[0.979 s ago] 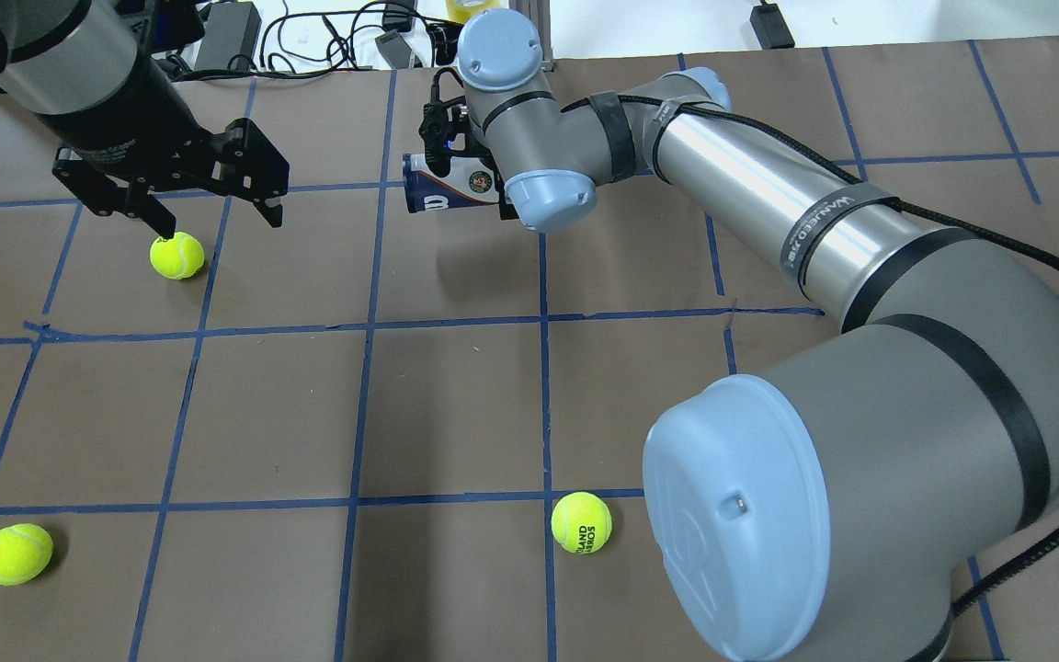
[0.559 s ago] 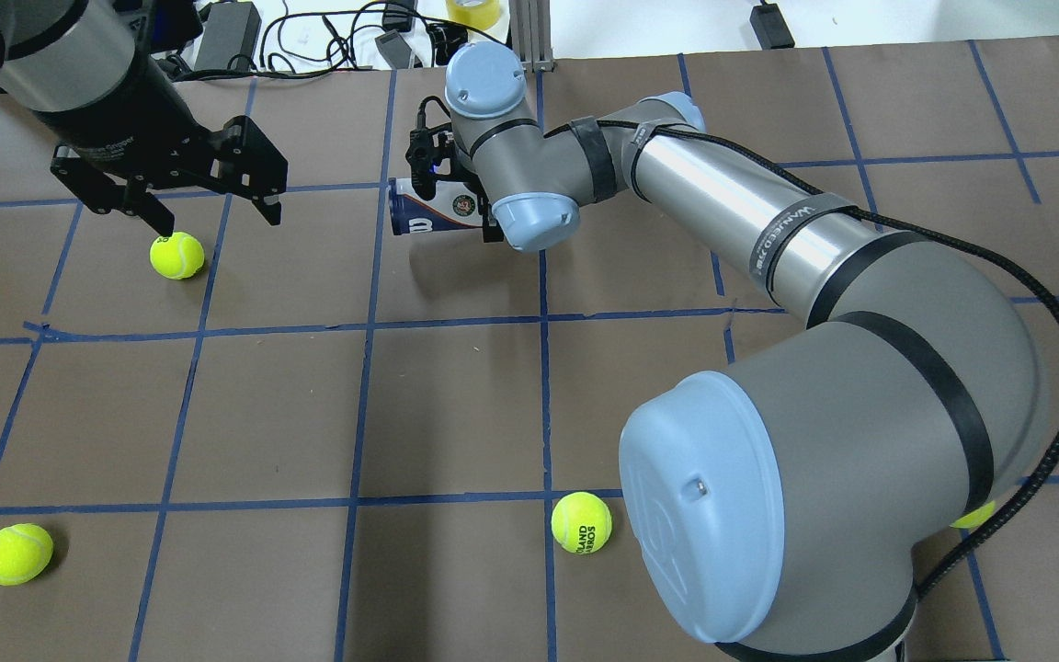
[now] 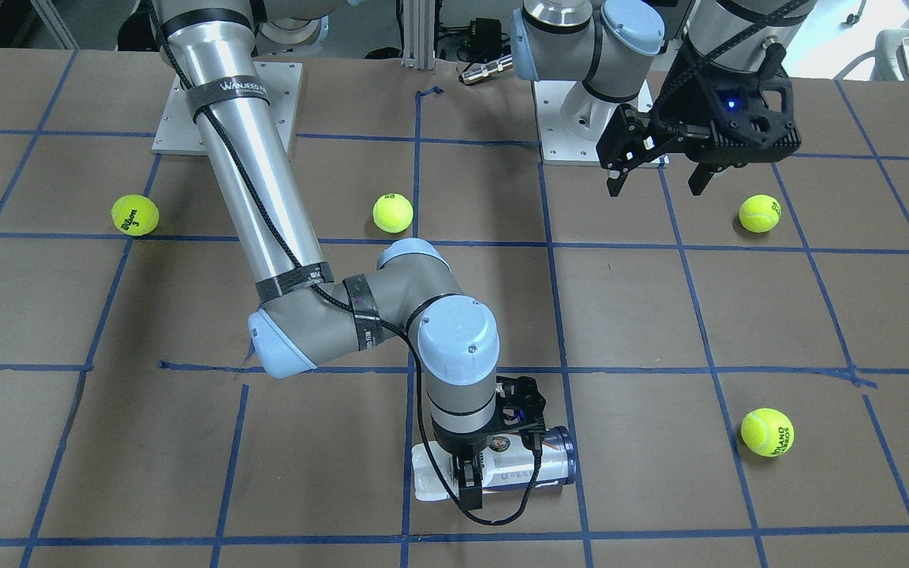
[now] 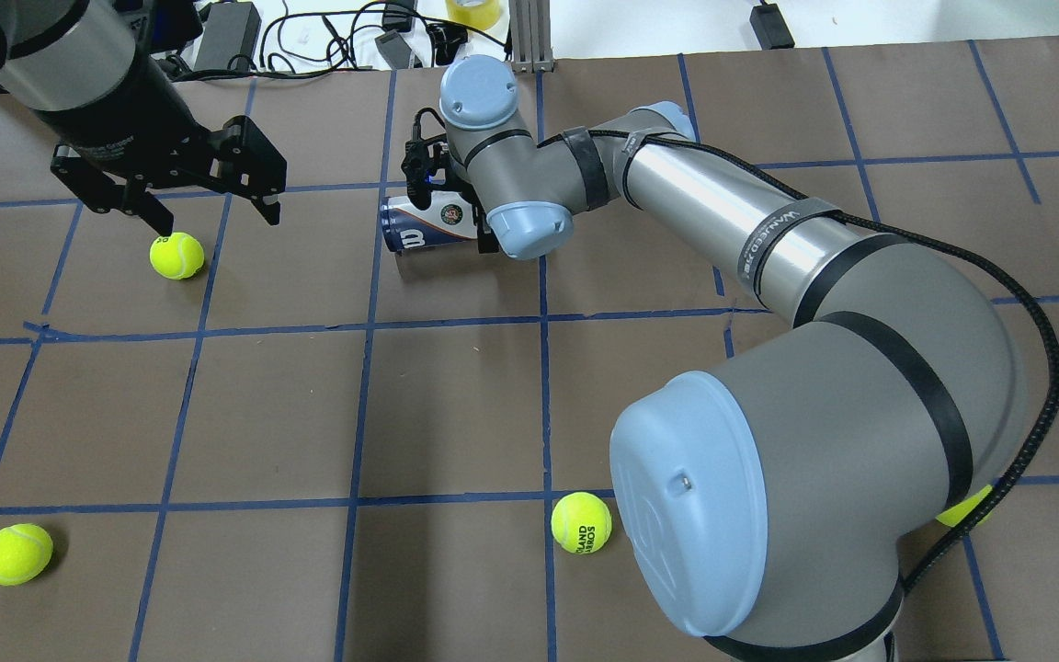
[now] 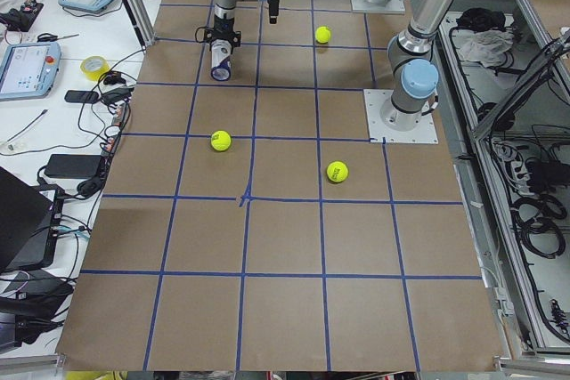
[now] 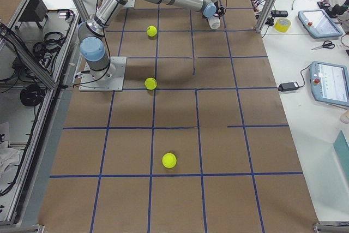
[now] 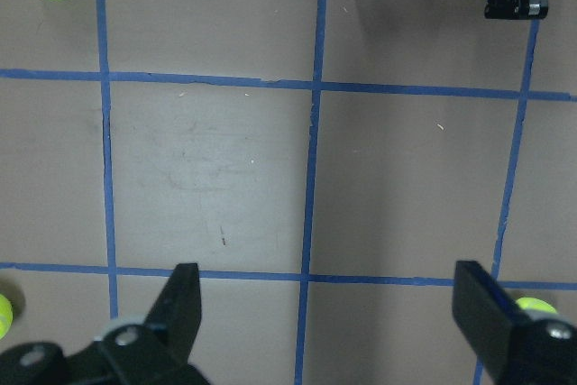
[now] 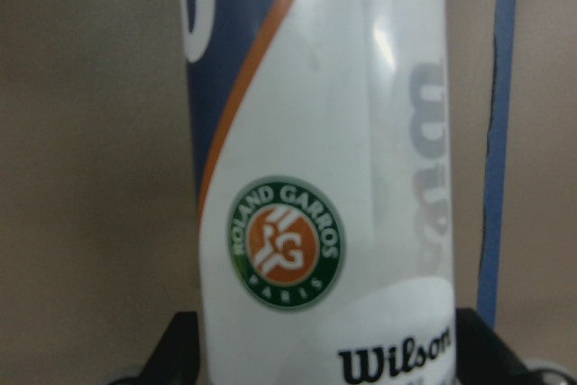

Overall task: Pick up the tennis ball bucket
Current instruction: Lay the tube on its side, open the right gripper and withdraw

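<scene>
The tennis ball bucket (image 4: 419, 227), a clear can with a white and navy Wilson label, lies horizontal in my right gripper (image 4: 461, 221). The gripper is opening around its middle and letting it go on the table. In the front view the can (image 3: 537, 465) shows under the right gripper (image 3: 470, 473). The right wrist view is filled by the label (image 8: 306, 223), with dark fingers (image 8: 176, 349) at either side. My left gripper (image 4: 220, 221) hangs open and empty to the left of the can, high above a loose ball (image 4: 177, 255).
Loose yellow-green tennis balls lie at the near left (image 4: 16, 554) and near middle (image 4: 581, 522), and one (image 4: 966, 510) peeks out under the right arm. Cables and power bricks (image 4: 309, 37) lie past the table's far edge. The right arm's elbow (image 4: 768, 515) covers the near right.
My right gripper has carried the can to the left and a little nearer the robot. The can's shadow sits closer under it. The left gripper has not moved.
</scene>
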Robot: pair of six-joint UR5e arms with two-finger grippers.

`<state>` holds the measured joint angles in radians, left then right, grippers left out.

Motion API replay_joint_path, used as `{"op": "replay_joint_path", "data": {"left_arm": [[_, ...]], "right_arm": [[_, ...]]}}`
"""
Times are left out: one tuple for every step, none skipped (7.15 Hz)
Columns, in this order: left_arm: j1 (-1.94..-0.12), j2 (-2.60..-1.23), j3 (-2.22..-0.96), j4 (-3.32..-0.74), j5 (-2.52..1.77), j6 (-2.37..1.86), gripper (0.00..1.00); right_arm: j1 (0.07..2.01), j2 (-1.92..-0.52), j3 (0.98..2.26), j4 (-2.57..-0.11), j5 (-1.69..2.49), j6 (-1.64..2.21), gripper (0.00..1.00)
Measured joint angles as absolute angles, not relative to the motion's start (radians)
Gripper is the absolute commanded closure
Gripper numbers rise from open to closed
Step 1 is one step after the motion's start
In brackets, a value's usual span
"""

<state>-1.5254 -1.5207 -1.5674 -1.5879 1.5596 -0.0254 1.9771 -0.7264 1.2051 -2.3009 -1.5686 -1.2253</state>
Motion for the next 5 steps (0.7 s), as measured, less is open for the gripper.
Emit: {"op": "replay_joint_path", "data": {"left_arm": [[-1.519,-1.520,-1.567,-1.590,1.560,-0.026,0.00],[-1.515,-1.517,-1.567,-1.594,1.561,-0.026,0.00],[-1.515,-1.516,-1.566,-1.596,1.561,-0.026,0.00],[-1.511,-1.516,-1.565,-1.597,1.560,-0.026,0.00],[-1.501,-1.517,-1.568,-1.597,1.559,-0.026,0.00]], "right_arm": [[1.975,-0.745,1.205,-2.297,-1.569,-1.227,0.00],[1.968,-0.791,1.207,-2.269,-1.570,-1.230,0.00],[1.950,-0.852,1.214,-2.218,-1.572,-1.230,0.00],[1.917,-0.911,1.222,-2.170,-1.574,-1.227,0.00],[1.869,-0.969,1.228,-2.122,-1.577,-1.225,0.00]]}}
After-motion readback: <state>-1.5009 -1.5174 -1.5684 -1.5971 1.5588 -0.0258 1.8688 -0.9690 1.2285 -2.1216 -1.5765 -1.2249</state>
